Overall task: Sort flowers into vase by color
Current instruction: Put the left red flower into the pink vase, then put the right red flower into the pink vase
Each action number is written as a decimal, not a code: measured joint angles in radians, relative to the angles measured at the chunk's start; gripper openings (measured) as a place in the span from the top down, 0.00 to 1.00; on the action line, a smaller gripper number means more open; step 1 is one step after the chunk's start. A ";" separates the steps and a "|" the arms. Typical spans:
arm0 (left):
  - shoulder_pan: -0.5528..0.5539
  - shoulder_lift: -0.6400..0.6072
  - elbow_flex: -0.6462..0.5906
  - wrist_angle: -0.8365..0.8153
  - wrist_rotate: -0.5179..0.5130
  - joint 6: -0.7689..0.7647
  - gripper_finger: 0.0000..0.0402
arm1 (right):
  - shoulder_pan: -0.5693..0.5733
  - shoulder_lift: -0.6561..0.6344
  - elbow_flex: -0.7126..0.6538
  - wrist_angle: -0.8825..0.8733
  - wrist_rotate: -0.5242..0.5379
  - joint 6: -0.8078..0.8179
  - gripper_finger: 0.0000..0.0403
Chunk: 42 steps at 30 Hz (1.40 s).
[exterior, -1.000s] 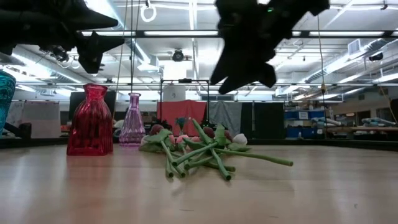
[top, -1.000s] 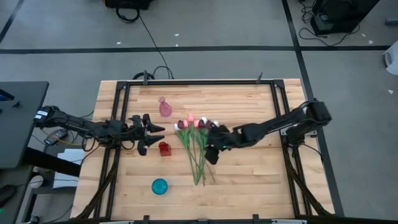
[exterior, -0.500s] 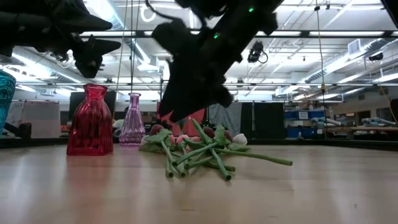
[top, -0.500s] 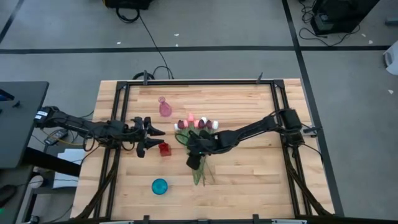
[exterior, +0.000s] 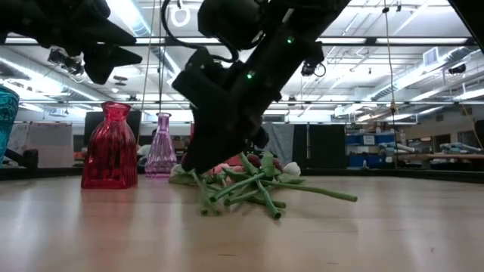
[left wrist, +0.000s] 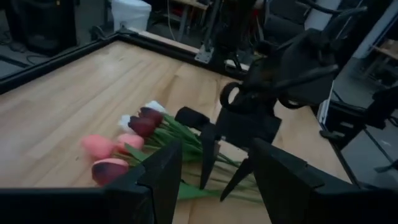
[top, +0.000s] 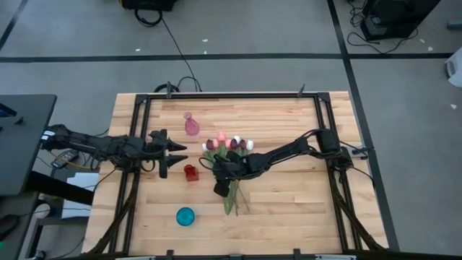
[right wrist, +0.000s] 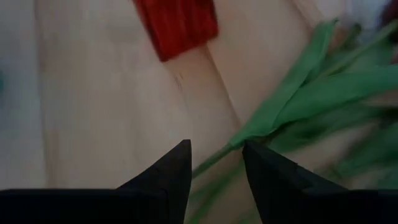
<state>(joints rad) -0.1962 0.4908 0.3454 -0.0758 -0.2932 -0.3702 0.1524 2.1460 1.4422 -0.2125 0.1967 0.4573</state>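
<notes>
**While right arm drops onto stems: pick about to start**

Since a second ago, reaches further across and lowers: right gripper (top: pixel 223 185) now down at the near end of the flowers (top: pixel 229 162), fingers parted and holding nothing, a green stem just ahead between the tips in wrist view. Flowers unmoved, still piled mid-table beside red vase (top: pixel 190 172), heads toward pink vase (top: pixel 191 125); teal vase (top: pixel 185 215) nearer front. Left gripper (top: pixel 175 149) hovers open and empty, pulled back slightly. Nothing sorted yet; looks like first grasp pending.
</notes>
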 joint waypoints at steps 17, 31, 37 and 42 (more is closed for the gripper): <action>-0.001 -0.001 0.000 -0.062 0.017 -0.019 0.51 | -0.022 0.029 -0.001 -0.002 0.022 0.007 0.96; -0.001 -0.036 -0.001 -0.081 0.101 -0.049 0.51 | -0.030 -0.053 -0.002 -0.143 -0.037 -0.031 0.98; -0.001 -0.020 -0.001 -0.086 0.097 -0.050 0.51 | -0.030 -0.096 -0.002 -0.205 -0.092 0.014 0.88; -0.001 -0.016 -0.001 -0.113 0.097 -0.057 0.51 | -0.030 -0.161 -0.002 -0.448 -0.104 0.218 0.74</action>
<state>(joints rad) -0.1974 0.4746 0.3439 -0.1888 -0.1967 -0.4271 0.1226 1.9851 1.4399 -0.6603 0.0930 0.6757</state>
